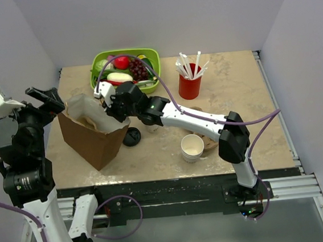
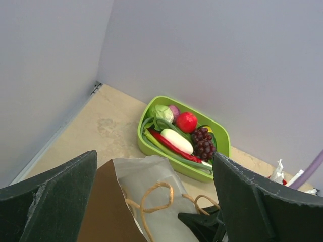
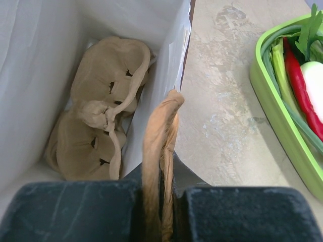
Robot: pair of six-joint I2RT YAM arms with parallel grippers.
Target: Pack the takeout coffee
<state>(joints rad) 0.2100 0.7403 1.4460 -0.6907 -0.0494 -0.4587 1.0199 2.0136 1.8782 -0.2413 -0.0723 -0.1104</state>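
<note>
Lighting is even and diffuse from overhead in all three views: walls (image 1: 157, 18) read flat lavender-grey, no glare on the surface (image 1: 245, 101), only soft shadows beside the paper bag (image 1: 92, 145) and under the right arm (image 1: 190, 118). Top view is sharp edge to edge, dimmer below the surface's near edge. Wrist views: the fingers (image 2: 50, 201) close to the lens are dark and slightly soft, the bag's white lining (image 3: 40, 60) is bright but not blown, green tray (image 3: 277, 126) stays sharp.
</note>
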